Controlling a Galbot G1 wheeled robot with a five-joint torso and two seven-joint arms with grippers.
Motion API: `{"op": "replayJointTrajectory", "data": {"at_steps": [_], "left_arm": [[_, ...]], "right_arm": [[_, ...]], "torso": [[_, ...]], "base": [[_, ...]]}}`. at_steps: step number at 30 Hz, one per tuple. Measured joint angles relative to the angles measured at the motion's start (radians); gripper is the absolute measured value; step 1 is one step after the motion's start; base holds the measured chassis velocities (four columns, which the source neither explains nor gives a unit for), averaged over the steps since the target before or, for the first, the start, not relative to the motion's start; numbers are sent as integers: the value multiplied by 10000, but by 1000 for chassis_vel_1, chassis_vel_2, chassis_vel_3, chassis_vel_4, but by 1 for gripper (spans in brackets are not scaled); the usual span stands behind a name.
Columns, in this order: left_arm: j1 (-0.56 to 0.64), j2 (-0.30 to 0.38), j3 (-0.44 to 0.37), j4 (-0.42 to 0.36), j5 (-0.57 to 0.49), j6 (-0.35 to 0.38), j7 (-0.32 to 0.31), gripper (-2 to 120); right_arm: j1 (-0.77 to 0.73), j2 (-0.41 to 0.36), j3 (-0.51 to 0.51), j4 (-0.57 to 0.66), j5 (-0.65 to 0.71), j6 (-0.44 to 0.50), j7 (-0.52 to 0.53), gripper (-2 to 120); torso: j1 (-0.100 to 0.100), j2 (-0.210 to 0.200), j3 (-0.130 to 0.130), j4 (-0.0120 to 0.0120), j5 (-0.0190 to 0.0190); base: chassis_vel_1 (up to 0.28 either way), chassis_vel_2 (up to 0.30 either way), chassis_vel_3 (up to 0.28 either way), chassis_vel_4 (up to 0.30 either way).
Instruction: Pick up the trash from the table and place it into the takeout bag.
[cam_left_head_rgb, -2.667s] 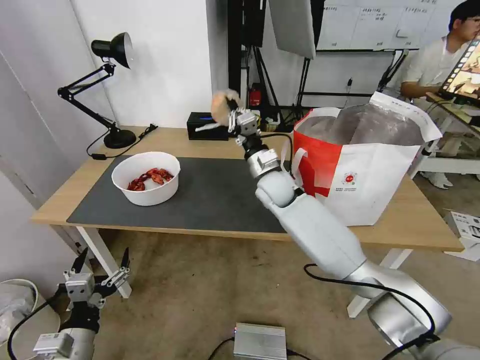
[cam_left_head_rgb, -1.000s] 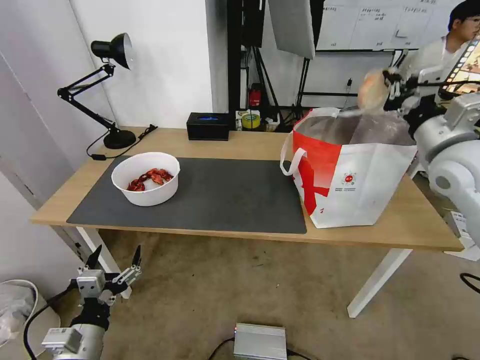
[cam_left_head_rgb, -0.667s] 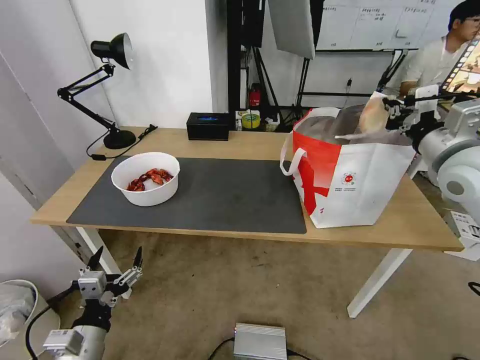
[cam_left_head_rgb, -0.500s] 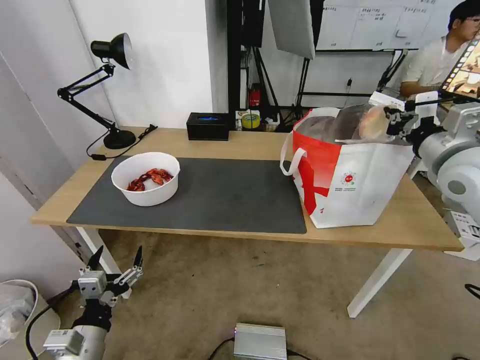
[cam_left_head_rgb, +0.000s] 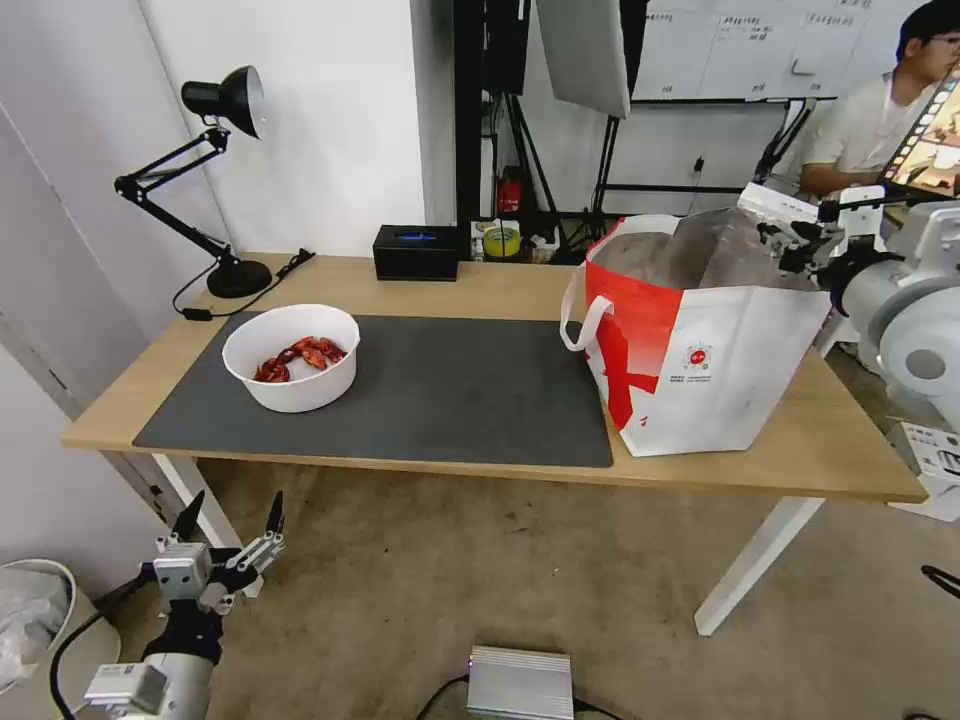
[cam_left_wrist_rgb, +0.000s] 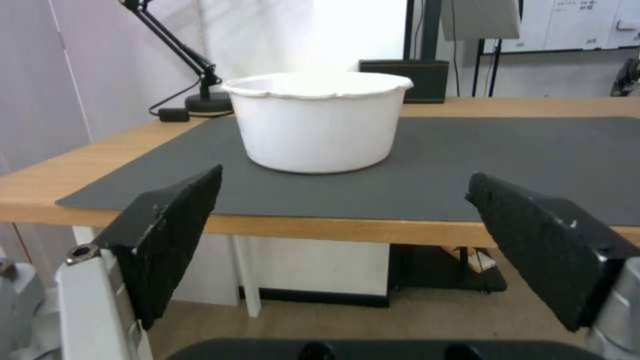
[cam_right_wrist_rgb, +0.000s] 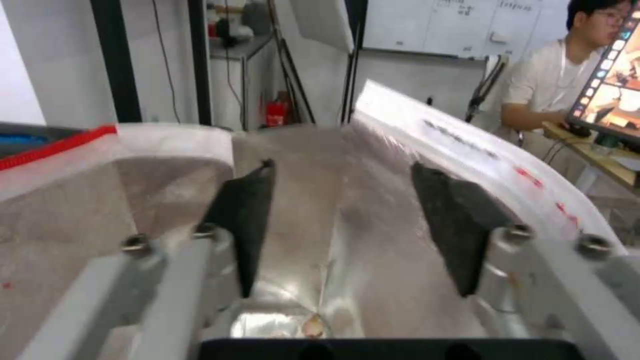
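From the head view, we see our right gripper (cam_left_head_rgb: 790, 240) poised over the open mouth of the takeout bag (cam_left_head_rgb: 700, 340), which stands at the right end of the table (cam_left_head_rgb: 480, 285); its jaws stand apart with nothing between them. The white bowl of red shells (cam_left_head_rgb: 292, 357) sits on the dark grey mat (cam_left_head_rgb: 440, 390), well apart from the bag. Our left gripper (cam_left_head_rgb: 228, 525) hangs low beside the table's near left corner, fingers spread.

In the left wrist view, our two black fingers (cam_left_wrist_rgb: 170, 235) are wide apart and empty, and past them the white bowl (cam_left_wrist_rgb: 317, 120) rests on the mat (cam_left_wrist_rgb: 500, 165).

In the right wrist view, our black pads (cam_right_wrist_rgb: 243, 220) are parted over the bag's silver foil lining (cam_right_wrist_rgb: 373, 240), and a small beige scrap (cam_right_wrist_rgb: 312, 327) lies deep at the bottom; we cannot tell what it is.
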Motion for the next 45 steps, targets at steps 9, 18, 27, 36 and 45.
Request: {"op": "replayJointTrajectory", "data": {"at_steps": [9, 18, 27, 36, 45], "left_arm": [[4, -6, -64, -37, 6, -1, 1, 100], [-34, 125, -205, -37, -75, 8, -11, 100], [-110, 182, -117, 74, -86, 30, -30, 100], [-121, 145, -75, 146, -89, 42, -39, 100], [-198, 173, -122, 204, -111, 52, -53, 100]], "right_arm": [[-314, 622, -377, 201, -1301, 3532, -1351, 92], [-1557, 1113, -446, 789, -1830, 6237, -2571, 100], [-3108, 1441, -328, 1798, -2567, 7126, -3676, 100], [-4973, 2085, 167, 2132, -4226, 7505, -4060, 100], [-7005, 3395, 1635, 1907, -5711, 7705, -4098, 100]], "torso": [[0, 0, 0, 2, -1], [0, 0, 0, 1, -1], [0, 0, 0, 2, -2], [-1, 0, -1, 0, 0], [-1, 1, -1, -1, 0]], "base": [[0, 0, 0, 0], [0, 0, 0, 0], [0, 0, 0, 0], [0, 0, 0, 0], [0, 0, 0, 0]]}}
